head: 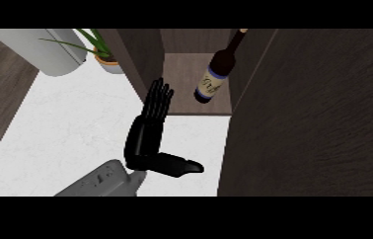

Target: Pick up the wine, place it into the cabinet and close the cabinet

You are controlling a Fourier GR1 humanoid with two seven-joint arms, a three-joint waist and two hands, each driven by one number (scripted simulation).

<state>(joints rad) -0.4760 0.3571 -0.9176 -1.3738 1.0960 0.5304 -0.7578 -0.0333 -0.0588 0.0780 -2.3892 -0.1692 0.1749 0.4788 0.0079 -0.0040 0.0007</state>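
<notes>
Now wine (215, 74) inside cabinet (299, 129) — upright.

One wine bottle (216, 75), one potted plant (102, 53), one hand (149, 134)

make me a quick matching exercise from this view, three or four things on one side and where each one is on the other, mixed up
Things:
1. dark glass wine bottle with pale label
2. black left hand
3. green potted plant
4. grey cylinder

Places:
A. top left corner
B. inside the brown wooden cabinet
C. fingers straight, beside the cabinet's left wall
D. on the white counter, left of the cabinet

Pairs: 1-B, 2-C, 3-D, 4-A
</notes>
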